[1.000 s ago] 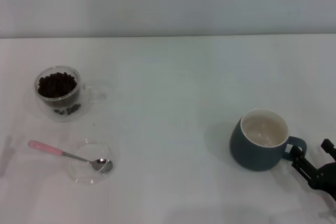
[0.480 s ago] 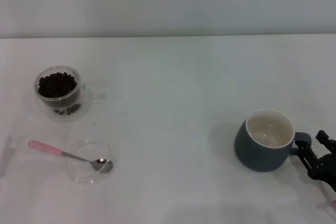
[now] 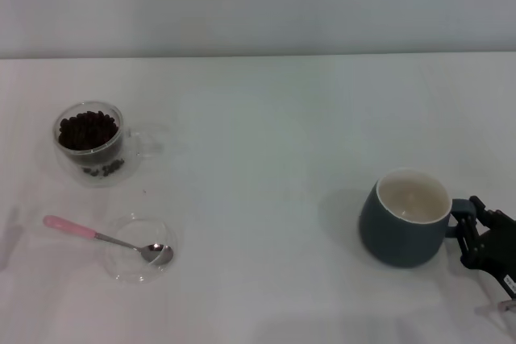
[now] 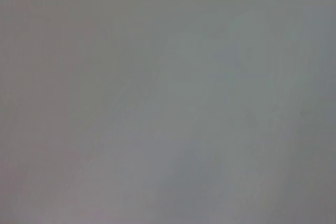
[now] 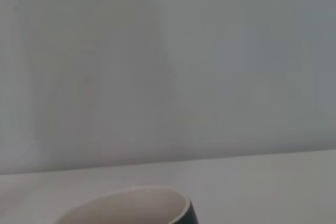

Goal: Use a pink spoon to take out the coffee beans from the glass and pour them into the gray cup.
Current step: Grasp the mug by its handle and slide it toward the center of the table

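The glass (image 3: 90, 141) stands at the far left, filled with dark coffee beans (image 3: 87, 128); a few more beans (image 3: 105, 169) show at its base. Nearer me, the pink spoon (image 3: 71, 227) lies with its metal bowl resting in a shallow clear dish (image 3: 139, 249). At the right stands the gray cup (image 3: 403, 227), empty and cream inside; its rim (image 5: 131, 205) also shows in the right wrist view. My right gripper (image 3: 474, 227) is at the cup's handle (image 3: 460, 209), closed around it. My left gripper is out of view.
All of this sits on a white table (image 3: 266, 159) with a pale wall behind. A broad stretch of bare tabletop separates the glass and spoon from the cup. The left wrist view shows only a blank grey surface.
My right gripper moved up to the cup's handle and closed on it. The cup shifted slightly to the right and its handle turned. Glass, spoon and dish stayed put.
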Motion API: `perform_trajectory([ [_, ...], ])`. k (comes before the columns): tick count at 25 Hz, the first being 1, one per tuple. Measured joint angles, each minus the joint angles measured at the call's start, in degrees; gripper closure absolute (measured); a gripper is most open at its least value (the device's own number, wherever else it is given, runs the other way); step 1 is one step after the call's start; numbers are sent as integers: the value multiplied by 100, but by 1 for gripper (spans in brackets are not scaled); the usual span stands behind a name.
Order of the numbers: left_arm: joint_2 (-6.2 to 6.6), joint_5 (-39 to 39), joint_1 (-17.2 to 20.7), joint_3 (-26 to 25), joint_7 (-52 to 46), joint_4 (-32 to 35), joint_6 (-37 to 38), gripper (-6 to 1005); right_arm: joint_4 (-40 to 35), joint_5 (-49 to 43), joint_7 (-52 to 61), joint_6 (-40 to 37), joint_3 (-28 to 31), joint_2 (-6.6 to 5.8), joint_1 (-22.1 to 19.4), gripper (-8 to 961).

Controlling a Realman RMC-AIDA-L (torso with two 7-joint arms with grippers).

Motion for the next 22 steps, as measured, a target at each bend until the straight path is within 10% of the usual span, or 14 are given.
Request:
perform_trajectory([
  [22, 0, -43, -31, 18, -1, 6, 18, 111, -716, -809, -590, 621, -32, 20, 608, 770],
])
